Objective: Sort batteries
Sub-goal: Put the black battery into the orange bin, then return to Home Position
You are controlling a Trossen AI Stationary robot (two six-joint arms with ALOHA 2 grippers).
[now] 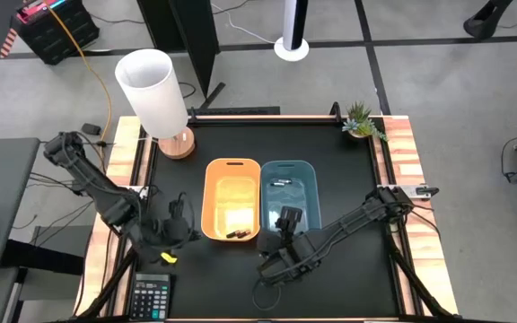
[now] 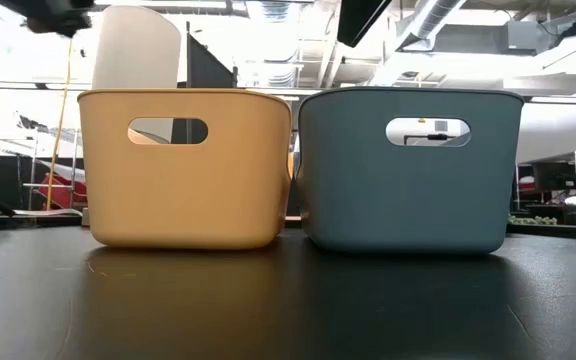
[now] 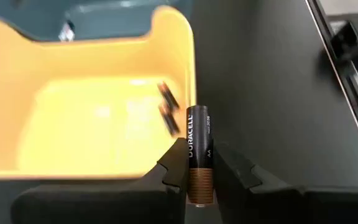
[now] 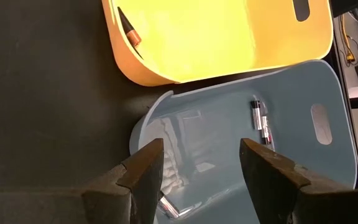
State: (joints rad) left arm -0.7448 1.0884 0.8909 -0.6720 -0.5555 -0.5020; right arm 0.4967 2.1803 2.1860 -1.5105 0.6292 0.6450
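Note:
My left gripper is shut on a black-and-copper battery, just left of the orange bin, by its near end. Two dark batteries lie on the orange bin's floor. My right gripper is open and hangs over the near end of the blue bin, touching nothing. Two silvery batteries lie side by side on the blue bin's floor toward its far end. Another silvery one lies at its near end. Both bins stand side by side on the black table. My left gripper pinches the battery's copper end between its two fingers. The battery lies along the fingers, and its black end sticks out past the fingertips toward the orange bin's rim. It is lifted clear of the table.
A lamp with a white shade stands at the table's far left, a small plant at the far right corner. A grey calculator lies at the near left corner, with a small yellow thing just beyond it. Black table lies right of the blue bin.

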